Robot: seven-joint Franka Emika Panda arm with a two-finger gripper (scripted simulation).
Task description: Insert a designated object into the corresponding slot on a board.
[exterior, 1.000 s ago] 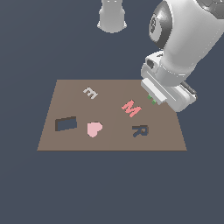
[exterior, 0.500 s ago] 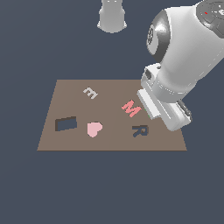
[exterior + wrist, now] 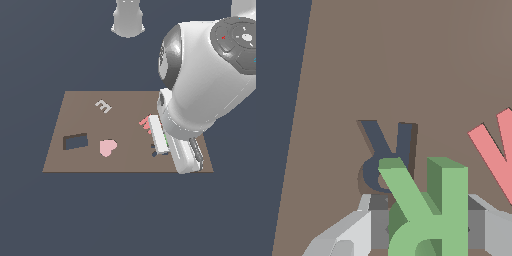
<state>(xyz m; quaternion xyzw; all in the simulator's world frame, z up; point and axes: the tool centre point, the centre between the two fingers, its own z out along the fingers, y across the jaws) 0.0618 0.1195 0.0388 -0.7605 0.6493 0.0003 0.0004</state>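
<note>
In the wrist view the light-green "R" block (image 3: 428, 210) is held between my gripper's (image 3: 426, 227) grey fingers (image 3: 353, 232), hanging just above the brown board (image 3: 381, 60). The dark R-shaped slot (image 3: 383, 152) lies right beside the block, partly covered by it. In the exterior view my arm hides most of the slot (image 3: 154, 149) and the block; my gripper (image 3: 161, 145) sits low over the board (image 3: 75, 107) on the exterior view's right.
A pink-red "M" (image 3: 145, 123) (image 3: 496, 150) lies next to the slot. A pink heart (image 3: 107, 147), a dark rectangular recess (image 3: 75, 141) and a small pale letter (image 3: 103, 105) sit further toward the exterior view's left. A grey pedestal (image 3: 128, 19) stands beyond the board.
My arm has swung toward the board's near edge and come down over the R-shaped slot, now covering it in the exterior view. The green block moved along in the gripper.
</note>
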